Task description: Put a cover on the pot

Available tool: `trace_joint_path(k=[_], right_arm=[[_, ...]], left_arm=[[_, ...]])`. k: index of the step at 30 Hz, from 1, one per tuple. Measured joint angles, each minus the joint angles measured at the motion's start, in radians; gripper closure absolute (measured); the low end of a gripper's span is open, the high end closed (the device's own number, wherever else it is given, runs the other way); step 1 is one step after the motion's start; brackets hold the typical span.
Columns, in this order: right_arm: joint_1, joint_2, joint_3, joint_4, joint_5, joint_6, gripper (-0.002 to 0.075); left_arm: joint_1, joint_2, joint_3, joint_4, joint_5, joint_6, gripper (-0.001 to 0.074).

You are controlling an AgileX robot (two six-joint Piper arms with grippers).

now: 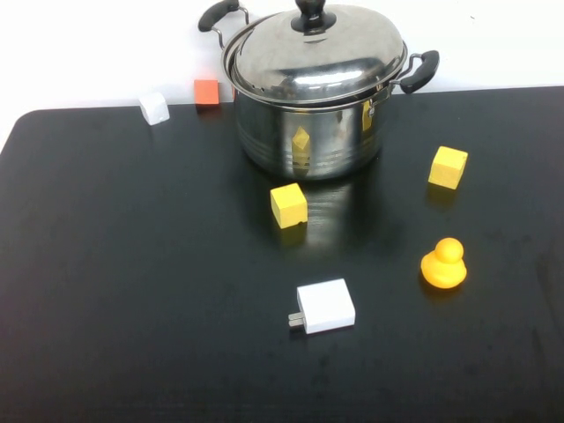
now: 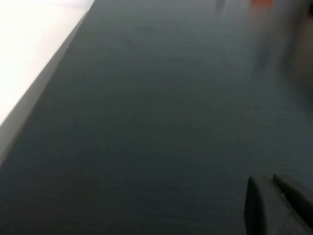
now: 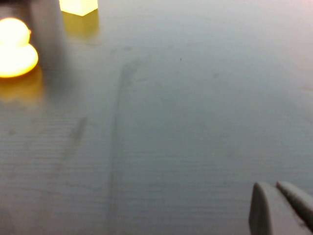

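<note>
Pot seen lidded at the far middle of the tabletop, both claws kept out of the high view.

Nearest, each claw was seen only in its own wrist view, low over bare black tabletop (image 1: 132, 291): the left claw (image 2: 274, 205) and the right claw (image 3: 276, 208) were each shown with fingers pressed together, clenched on nothing. Farther off, a white charger (image 1: 325, 307), a yellow duck (image 1: 443, 264) and two yellow blocks (image 1: 288, 204) (image 1: 448, 166) were spaced apart, with open room left between them. At the far edge, the shiny steel pot (image 1: 308, 141) was seen with black handles, its domed lid (image 1: 317, 53) seated slightly askew.
</note>
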Motion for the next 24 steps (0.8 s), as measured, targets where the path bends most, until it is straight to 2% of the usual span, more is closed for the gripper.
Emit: trace_joint_path(k=[24], right_arm=[[0.000, 0.000, 0.000, 0.000, 0.000, 0.000, 0.0728]], left_arm=[[-0.022, -0.002, 0.000, -0.001, 0.002, 0.002, 0.0736]])
